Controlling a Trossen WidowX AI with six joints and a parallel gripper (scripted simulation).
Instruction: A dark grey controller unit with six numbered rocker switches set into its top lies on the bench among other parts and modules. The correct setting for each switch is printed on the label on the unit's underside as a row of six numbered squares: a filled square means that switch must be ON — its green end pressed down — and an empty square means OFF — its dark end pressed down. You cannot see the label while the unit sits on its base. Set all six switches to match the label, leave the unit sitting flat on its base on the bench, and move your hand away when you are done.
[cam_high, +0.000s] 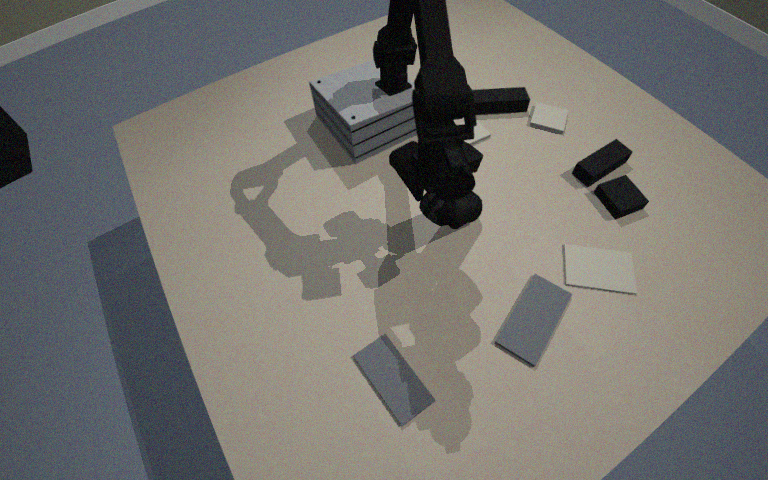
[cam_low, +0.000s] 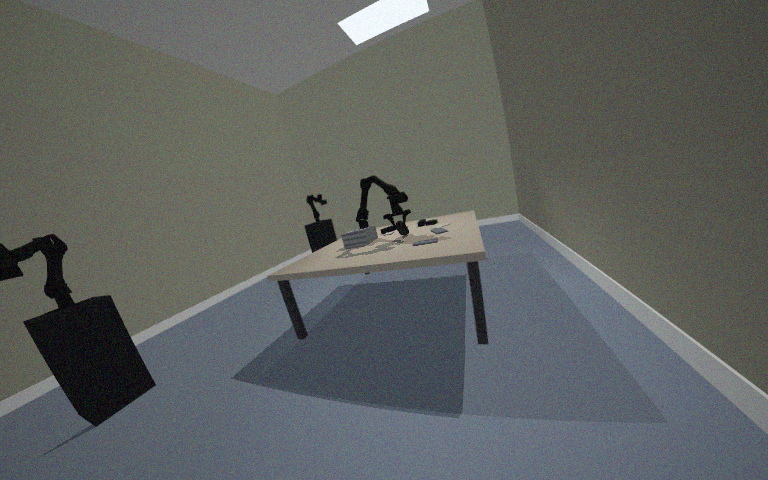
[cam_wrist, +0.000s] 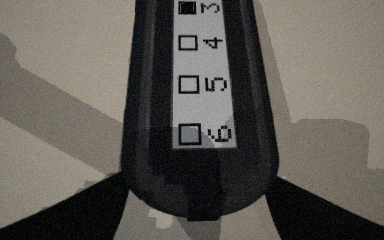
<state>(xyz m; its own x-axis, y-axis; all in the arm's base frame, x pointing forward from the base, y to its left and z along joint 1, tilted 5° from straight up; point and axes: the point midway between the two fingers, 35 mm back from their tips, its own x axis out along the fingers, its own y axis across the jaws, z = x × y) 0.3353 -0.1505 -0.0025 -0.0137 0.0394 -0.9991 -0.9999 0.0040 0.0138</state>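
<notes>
My gripper (cam_wrist: 197, 181) holds the dark grey controller unit (cam_wrist: 200, 100) by its sides, above the bench, with its underside towards the wrist camera. The white label (cam_wrist: 204, 75) shows square 3 filled and squares 4 and 5 empty. Square 6 is an outline tinted grey by a shadow. Squares 1 and 2 are out of the frame. The switches are hidden on the far side. From the top view the gripper (cam_high: 450, 206) hangs over the middle of the bench with the unit as a dark rounded mass in it. In the exterior view the arm (cam_low: 396, 217) is small and far off.
A grey stacked block (cam_high: 362, 116) carries the arm's base. Two dark modules (cam_high: 601, 161) (cam_high: 621, 195) and a dark bar (cam_high: 501, 99) lie at the right and back. Three white plates (cam_high: 599, 267) (cam_high: 548, 116) and two grey plates (cam_high: 532, 318) (cam_high: 392, 378) lie flat nearby.
</notes>
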